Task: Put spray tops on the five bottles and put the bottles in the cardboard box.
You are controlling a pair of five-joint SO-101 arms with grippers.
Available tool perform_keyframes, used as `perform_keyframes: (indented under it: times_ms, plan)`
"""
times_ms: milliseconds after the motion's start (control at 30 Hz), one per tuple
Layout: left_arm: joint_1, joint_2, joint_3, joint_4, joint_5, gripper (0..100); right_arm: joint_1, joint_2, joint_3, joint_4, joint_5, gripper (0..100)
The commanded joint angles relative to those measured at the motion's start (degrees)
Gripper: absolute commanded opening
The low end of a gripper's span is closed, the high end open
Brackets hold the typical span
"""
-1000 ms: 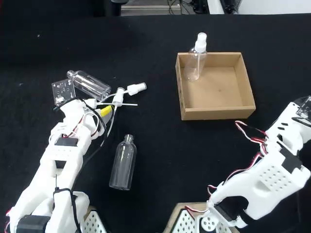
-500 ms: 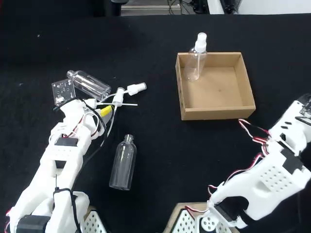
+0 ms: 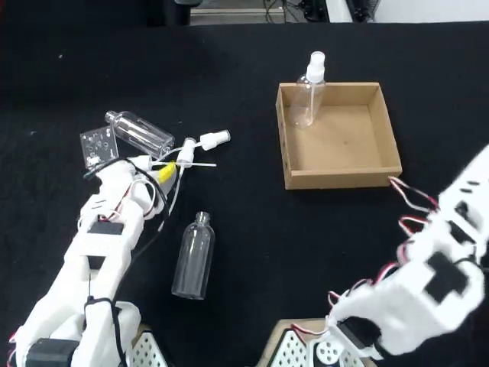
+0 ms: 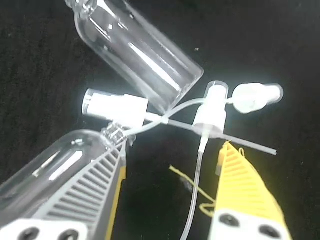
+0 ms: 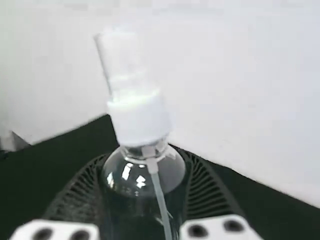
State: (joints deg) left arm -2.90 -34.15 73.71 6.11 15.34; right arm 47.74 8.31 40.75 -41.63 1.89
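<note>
My left gripper [image 4: 172, 150] [image 3: 162, 170] stands open over the black table, and the thin tube of a loose spray top [image 4: 212, 110] runs between its fingers. Two more loose spray tops [image 4: 115, 105] [image 4: 255, 95] lie just beyond. A bare clear bottle [image 4: 140, 50] [image 3: 139, 132] lies past them. Another clear bottle [image 4: 50, 165] lies along the outside of one finger. My right gripper [image 5: 145, 187] is shut on a clear bottle [image 5: 142, 170] with a white spray top [image 5: 132, 110]. The cardboard box [image 3: 340, 177] holds one upright capped bottle [image 3: 309, 95].
A third bare bottle [image 3: 193, 254] lies on the table near the left arm [image 3: 99, 245]. The right arm [image 3: 435, 283] is at the right edge, nearer the front than the box. Black cloth covers the table between the bottles and the box.
The right arm has risen, with little sideways movement. The left gripper has stayed where it was.
</note>
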Motion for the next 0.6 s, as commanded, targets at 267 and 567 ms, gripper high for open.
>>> perform_keyframes:
  times_ms: [267, 567]
  plan:
    - [0.75, -1.41, 0.84, -4.48, 0.35, 29, -20.66, -20.88, -0.84, 23.03, -0.88, 1.1]
    - [0.31, -1.41, 0.84, -4.48, 0.44, 29, -32.09, -9.98, -4.70, 22.59, -0.53, 1.5]
